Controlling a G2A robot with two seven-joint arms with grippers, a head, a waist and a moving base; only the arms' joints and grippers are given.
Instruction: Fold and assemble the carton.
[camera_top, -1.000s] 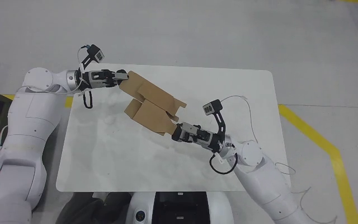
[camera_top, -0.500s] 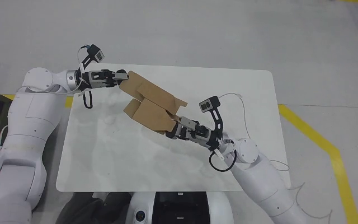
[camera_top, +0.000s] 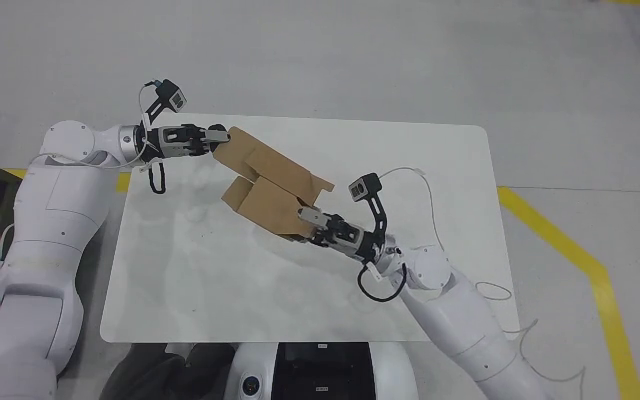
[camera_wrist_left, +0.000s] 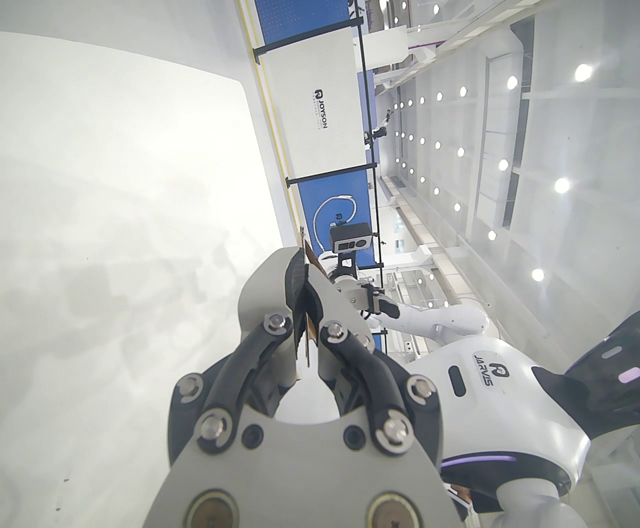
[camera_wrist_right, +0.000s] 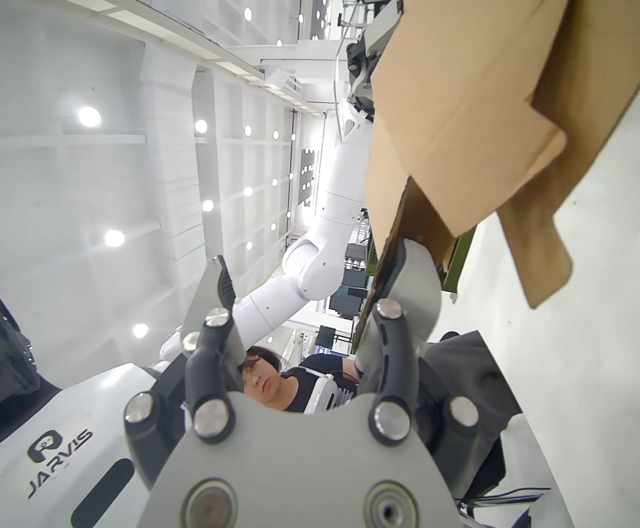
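Carton (camera_top: 275, 185) hangs over the counter (camera_top: 430, 170) near its 10 o'clock corner, with bare room toward 3 and 6. Left jaws pinch its 10 o'clock edge; right jaws gape wide at its 4 o'clock flap.

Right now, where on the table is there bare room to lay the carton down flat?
Widest bare patch: the near-left stretch of the table, between the carton and the near edge. A second lies far right, beyond the carton's flap, edged by the right arm's cable. Crowded: the far left to the middle, where the left pincer and right pincer meet the carton.
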